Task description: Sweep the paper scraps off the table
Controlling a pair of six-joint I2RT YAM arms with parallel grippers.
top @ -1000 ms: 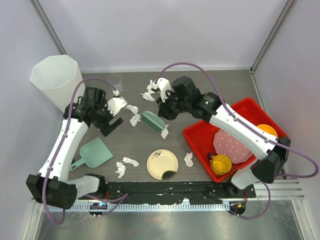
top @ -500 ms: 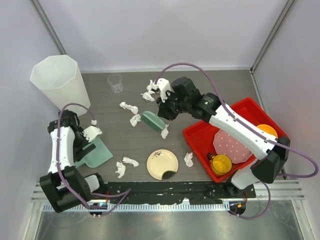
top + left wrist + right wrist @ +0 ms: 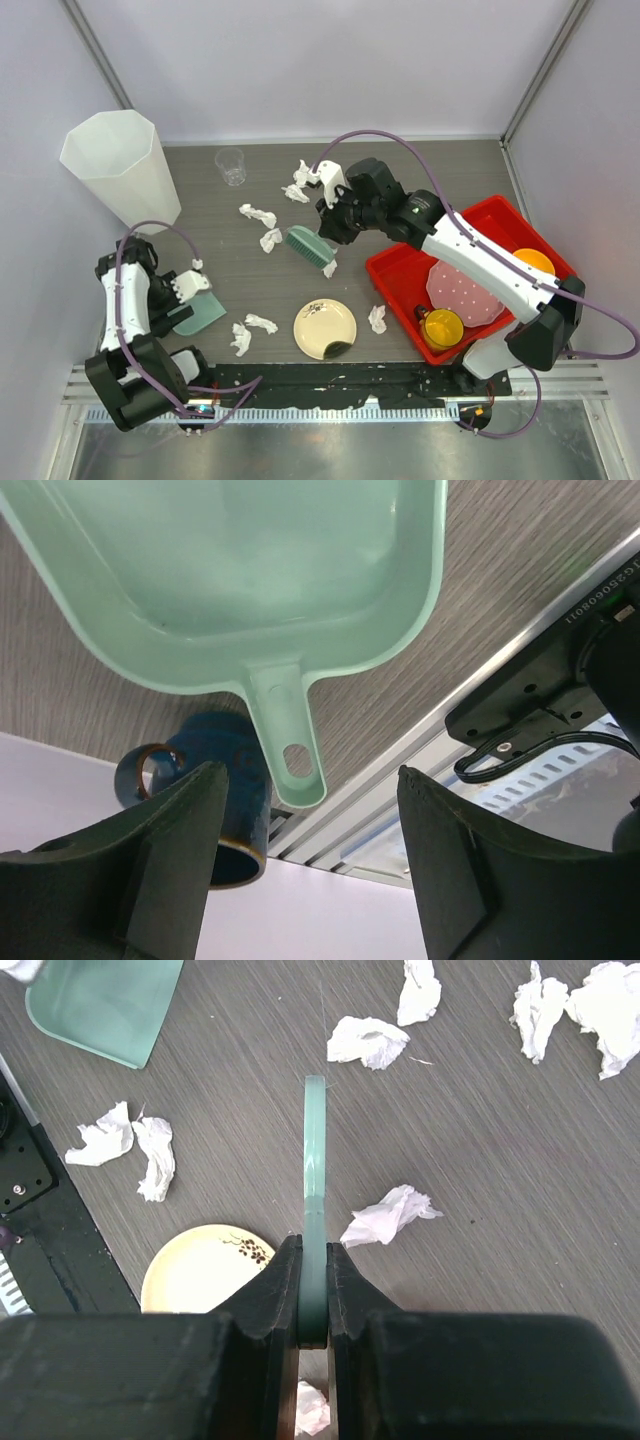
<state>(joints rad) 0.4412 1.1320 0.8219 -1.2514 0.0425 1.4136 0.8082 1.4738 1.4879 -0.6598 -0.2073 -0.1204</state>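
Note:
Several white paper scraps lie on the dark table [image 3: 430,180]: a cluster at the back [image 3: 296,185], two by the brush [image 3: 258,215] [image 3: 270,239], one under its near end [image 3: 329,266], a pair near the front [image 3: 240,338] and one by the tray [image 3: 377,319]. My right gripper [image 3: 335,222] is shut on a green brush [image 3: 308,245]; the right wrist view shows the brush [image 3: 315,1160] edge-on between the fingers [image 3: 314,1250], a scrap [image 3: 390,1215] just right of it. My left gripper [image 3: 190,285] is open above the mint dustpan [image 3: 195,312], its handle [image 3: 285,740] between the fingers [image 3: 310,775] without touching them.
A tall white bin [image 3: 115,160] stands at the back left, a clear cup [image 3: 231,165] beside it. A cream plate [image 3: 325,328] sits near the front. A red tray [image 3: 400,275] at the right holds a pink plate and a yellow cup. A dark blue mug [image 3: 225,800] lies by the dustpan handle.
My left arm has swung from the back near the clear cup to the near left, over the dustpan. My right gripper with the brush has barely moved.

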